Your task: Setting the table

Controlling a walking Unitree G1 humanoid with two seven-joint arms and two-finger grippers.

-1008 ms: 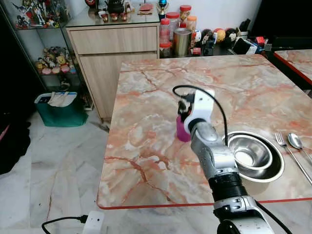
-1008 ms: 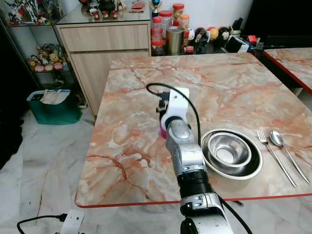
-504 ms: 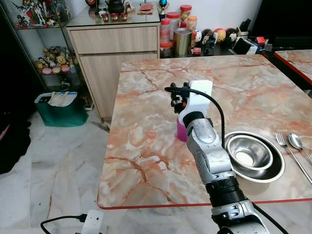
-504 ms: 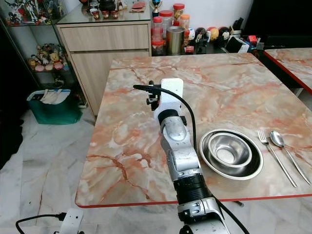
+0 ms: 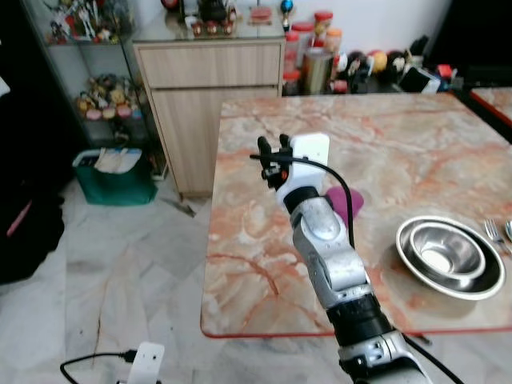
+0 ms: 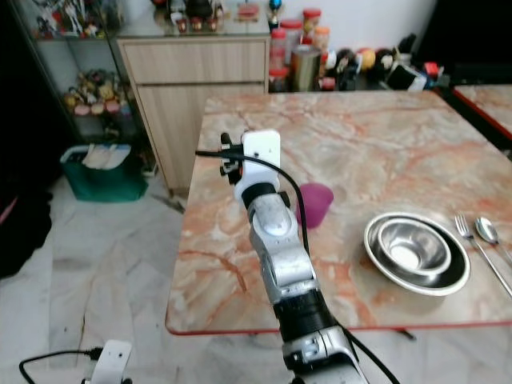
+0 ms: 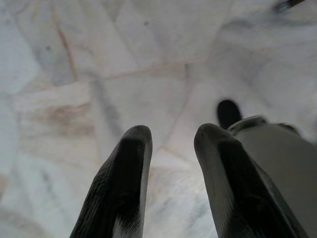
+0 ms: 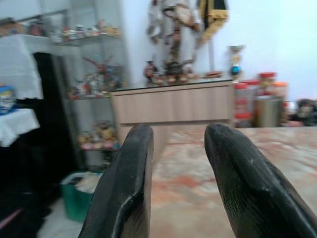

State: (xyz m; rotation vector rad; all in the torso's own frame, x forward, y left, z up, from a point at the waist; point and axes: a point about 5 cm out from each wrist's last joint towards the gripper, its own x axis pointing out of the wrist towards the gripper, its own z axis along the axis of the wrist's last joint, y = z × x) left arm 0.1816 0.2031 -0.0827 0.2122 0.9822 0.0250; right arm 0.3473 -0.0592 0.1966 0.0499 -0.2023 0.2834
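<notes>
On the marble bench (image 6: 384, 152), near its left side, your pink cup (image 6: 314, 205) stands upright and free, just beyond the raised right arm. To its right, well apart, two steel bowls (image 6: 416, 253) sit nested one inside the other, and a fork (image 6: 472, 240) and spoon (image 6: 488, 232) lie side by side at the bench's right edge. Your right tool (image 8: 173, 163) is lifted above the bench with its two black fingers (image 8: 126, 183) parted and nothing between them, pointing toward the wooden cabinet (image 6: 196, 72) and the jars (image 6: 308, 36) at the far end. Your left tool (image 7: 171, 173) hangs over the pale marble floor (image 7: 124, 74), its fingers apart and holding nothing.
</notes>
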